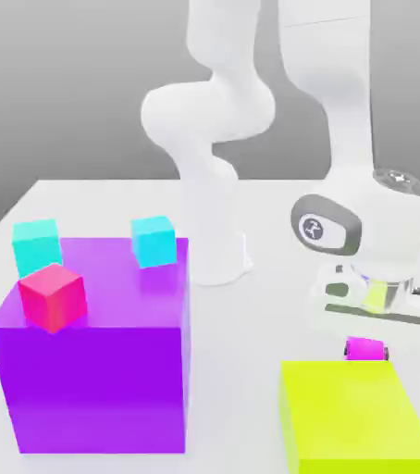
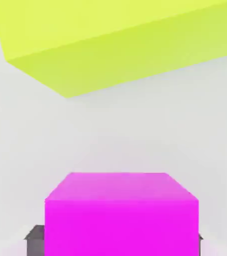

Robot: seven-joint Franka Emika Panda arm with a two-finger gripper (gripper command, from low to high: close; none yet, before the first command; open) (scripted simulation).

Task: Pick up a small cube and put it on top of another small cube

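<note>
White table (image 1: 251,305) under a grey backdrop. White Panda arm (image 1: 218,120) bends down at the exterior view's right. Big purple block (image 1: 93,370) carries a crimson cube (image 1: 55,296) and a cyan cube (image 1: 153,241); a second cyan cube (image 1: 36,245) sits on it too. Yellow-green block (image 1: 352,417) lies just in front of the gripper (image 1: 366,350), whose jaws are clamped on the small cube (image 2: 120,215), low over the table.
</note>
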